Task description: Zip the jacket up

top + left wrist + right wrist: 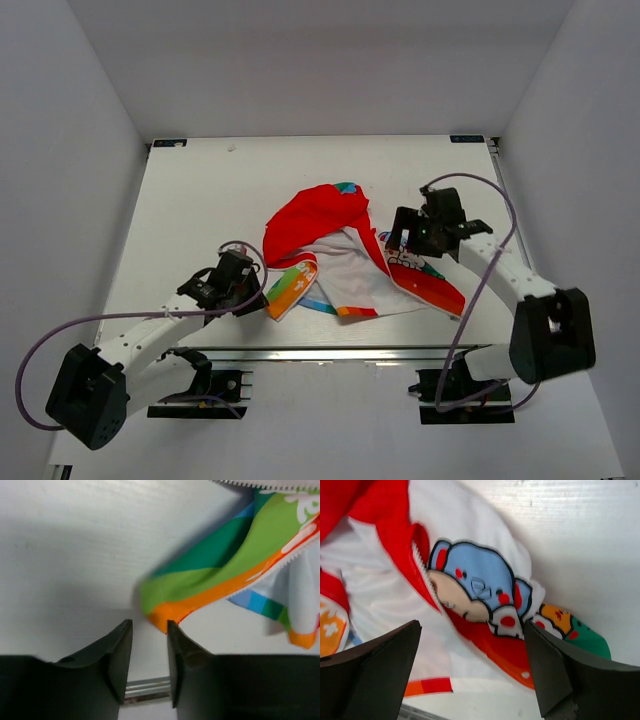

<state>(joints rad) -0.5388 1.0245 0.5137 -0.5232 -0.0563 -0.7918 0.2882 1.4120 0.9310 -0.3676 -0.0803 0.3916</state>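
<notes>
The jacket (340, 255) lies open and crumpled in the middle of the table (200, 190). At its near left corner is the left gripper (149, 625), fingers narrow, holding nothing. Over its right side hangs the right gripper (472, 630), fingers wide.

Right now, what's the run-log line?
red-hooded rainbow-striped fabric jacket: unzipped | left hand: narrowly open, empty, by orange hem | right hand: wide open over cartoon print
</notes>
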